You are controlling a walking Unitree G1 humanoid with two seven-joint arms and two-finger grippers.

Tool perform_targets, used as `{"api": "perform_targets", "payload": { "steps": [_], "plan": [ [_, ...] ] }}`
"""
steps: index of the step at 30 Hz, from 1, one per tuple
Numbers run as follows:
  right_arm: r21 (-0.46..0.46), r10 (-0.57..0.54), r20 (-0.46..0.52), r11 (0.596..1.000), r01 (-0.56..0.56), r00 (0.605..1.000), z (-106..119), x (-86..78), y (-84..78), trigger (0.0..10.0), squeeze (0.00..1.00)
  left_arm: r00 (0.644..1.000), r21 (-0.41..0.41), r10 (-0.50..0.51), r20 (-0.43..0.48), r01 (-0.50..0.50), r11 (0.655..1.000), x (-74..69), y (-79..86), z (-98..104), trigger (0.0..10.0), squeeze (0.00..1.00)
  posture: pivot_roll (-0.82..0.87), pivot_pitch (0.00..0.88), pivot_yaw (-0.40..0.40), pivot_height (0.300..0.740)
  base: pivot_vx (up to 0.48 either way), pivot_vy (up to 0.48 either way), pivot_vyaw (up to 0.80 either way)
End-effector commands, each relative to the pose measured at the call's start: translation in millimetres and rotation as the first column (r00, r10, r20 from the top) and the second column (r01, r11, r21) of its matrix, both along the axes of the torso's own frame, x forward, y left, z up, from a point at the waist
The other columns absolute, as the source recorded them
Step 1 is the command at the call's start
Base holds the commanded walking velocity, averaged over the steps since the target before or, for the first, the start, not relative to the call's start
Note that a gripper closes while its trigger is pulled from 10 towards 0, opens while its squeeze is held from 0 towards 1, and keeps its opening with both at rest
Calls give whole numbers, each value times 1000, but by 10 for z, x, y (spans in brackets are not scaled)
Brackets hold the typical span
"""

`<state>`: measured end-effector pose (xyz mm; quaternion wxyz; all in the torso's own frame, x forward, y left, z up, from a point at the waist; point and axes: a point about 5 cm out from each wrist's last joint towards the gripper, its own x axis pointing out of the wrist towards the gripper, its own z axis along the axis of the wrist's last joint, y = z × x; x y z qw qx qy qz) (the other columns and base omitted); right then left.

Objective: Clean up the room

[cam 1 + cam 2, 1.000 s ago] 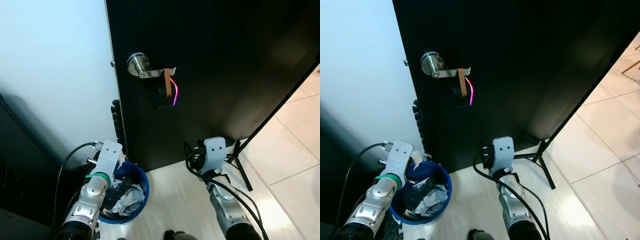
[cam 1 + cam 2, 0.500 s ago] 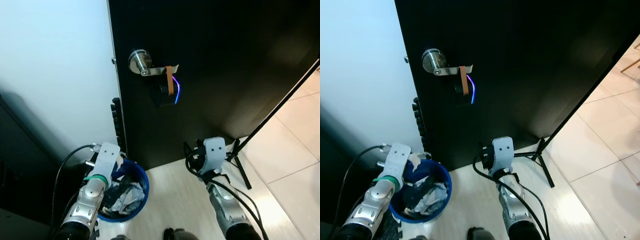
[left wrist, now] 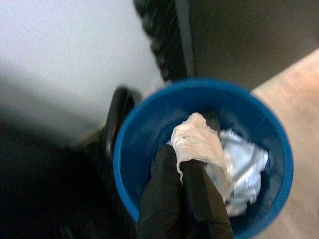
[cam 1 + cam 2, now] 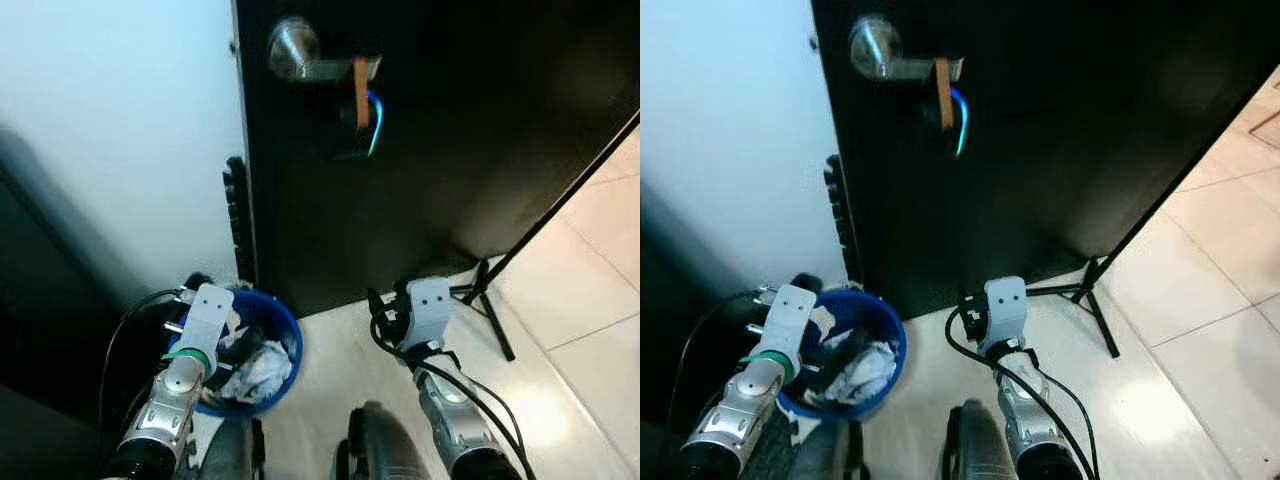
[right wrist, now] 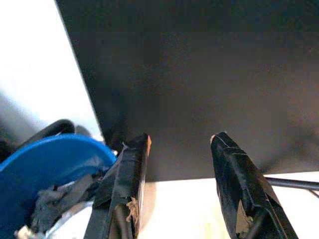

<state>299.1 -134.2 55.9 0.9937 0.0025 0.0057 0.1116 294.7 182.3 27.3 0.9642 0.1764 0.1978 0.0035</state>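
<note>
Left gripper [image 3: 185, 164] pinched crumpled white tissue [image 3: 197, 142] over round blue bin [image 3: 134, 144]; right gripper [image 5: 180, 149] was spread.

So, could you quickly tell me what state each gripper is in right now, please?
Left gripper: closed on a crumpled paper wad, over the blue bin.
Right gripper: open, holding nothing, near the black door.

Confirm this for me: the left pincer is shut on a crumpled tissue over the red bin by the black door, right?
Not quite: the bin is blue, not red, as the left wrist view shows. The rest holds: the left pincer is shut on a crumpled tissue over that bin, beside the black door.
</note>
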Motion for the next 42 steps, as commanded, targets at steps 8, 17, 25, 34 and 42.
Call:
{"api": "perform_targets", "payload": {
  "steps": [8, 17, 25, 34, 42],
  "plan": [
    [-11, -9, -16, 1000, 8, 1000, -25, -13, -54, 10000, 0, 999, 7, -3, -44, 3, 1000, -28, 41, -98, 10000, 0, 11, 104, 11, 625, 0, 0, 0],
    [-10, -8, -15, 1000, 8, 1000, -30, -30, -61, 10000, 0, 990, 80, 136, 39, -139, 987, 110, 344, 52, 10000, 1000, 7, 108, 6, 625, 0, 0, 0],
    [-8, -2, -13, 1000, 2, 1000, -28, -36, -49, 10000, 0, 998, 5, 48, 48, -48, 999, 177, 222, 93, 10000, 0, 6, 111, 6, 625, 0, 0, 0],
    [-8, -2, -12, 1000, 2, 1000, -25, -38, -38, 10000, 0, 998, 27, 34, 58, -36, 999, 163, 172, 58, 10000, 1000, 2, 113, 8, 625, 0, 0, 0],
    [-9, -3, -11, 1000, 3, 1000, -23, -39, -45, 10000, 0, 985, 64, -44, 165, 34, 997, 213, 99, 208, 10000, 0, 6, 110, 12, 625, 0, 0, 0]
  ]
}}
